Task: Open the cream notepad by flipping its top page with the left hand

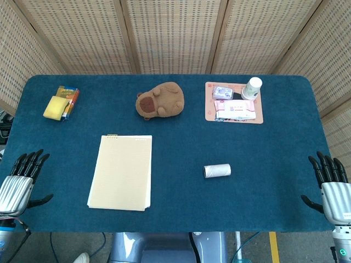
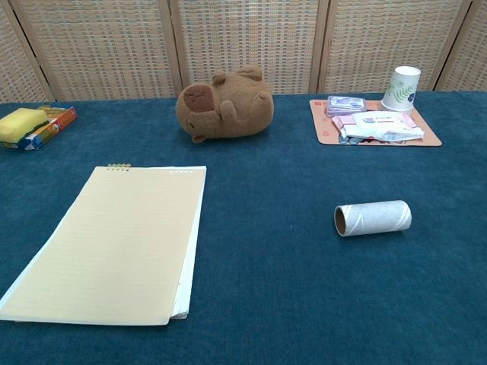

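The cream notepad (image 1: 121,171) (image 2: 112,242) lies flat and closed on the blue table, left of centre, with its binding along the far short edge. My left hand (image 1: 21,181) hovers at the table's near left corner, well left of the notepad, fingers spread and holding nothing. My right hand (image 1: 331,185) stands at the near right corner, fingers spread and empty. Neither hand shows in the chest view.
A grey cardboard roll (image 1: 217,171) (image 2: 373,218) lies right of the notepad. A brown plush animal (image 1: 160,101) sits at the back centre. A yellow sponge on a coloured box (image 1: 60,104) is at the back left. An orange mat (image 1: 258,118) with a cup and packets is at the back right.
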